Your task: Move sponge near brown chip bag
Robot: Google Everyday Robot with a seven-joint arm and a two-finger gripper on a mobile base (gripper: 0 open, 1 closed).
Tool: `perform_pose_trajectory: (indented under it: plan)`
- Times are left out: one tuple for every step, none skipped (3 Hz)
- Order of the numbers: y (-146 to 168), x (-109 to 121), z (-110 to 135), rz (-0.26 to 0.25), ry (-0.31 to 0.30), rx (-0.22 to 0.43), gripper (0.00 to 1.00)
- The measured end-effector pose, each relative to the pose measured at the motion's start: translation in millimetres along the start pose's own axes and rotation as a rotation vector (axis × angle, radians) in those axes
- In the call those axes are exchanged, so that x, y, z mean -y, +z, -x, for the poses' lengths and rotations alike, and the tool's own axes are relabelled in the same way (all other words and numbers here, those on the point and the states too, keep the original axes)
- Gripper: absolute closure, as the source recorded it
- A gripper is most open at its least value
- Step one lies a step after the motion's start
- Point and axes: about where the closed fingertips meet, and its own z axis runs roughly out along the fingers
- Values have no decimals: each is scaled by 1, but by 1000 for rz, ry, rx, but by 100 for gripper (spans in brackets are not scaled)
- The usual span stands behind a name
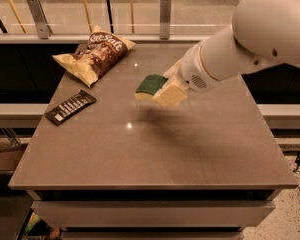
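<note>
The gripper [165,88] is above the middle of the table [155,154], a little toward the far side. It comes in from the right at the end of a thick white arm [250,39]. Its pale fingers [173,93] are closed on the sponge [150,85] and hold it by its right end. The green top of the sponge faces up and to the left, and the yellow foam shows below it. The sponge does not touch the table; it hangs in the air, and a soft shadow [157,118] lies on the surface under it.

The brown chip bag [96,54] lies flat at the far left corner of the table, placed diagonally, with its pale yellow ends pointing to the front left and back right. The sponge is to the right of the bag and somewhat nearer to the camera, apart from it. A flat dark bar with white stripes [70,107] lies near the left edge of the table, in front of the bag and well apart from the sponge.
</note>
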Motion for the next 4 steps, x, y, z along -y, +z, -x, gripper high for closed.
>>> perform_pose_trajectory:
  plan:
    - [-2,30,23,-17,-30,-17,100]
    - [7,55,39,-16,-49,8,100]
    - [23,78,49,-10,-52,35,100]
    - [46,96,53,-3,-41,45,100]
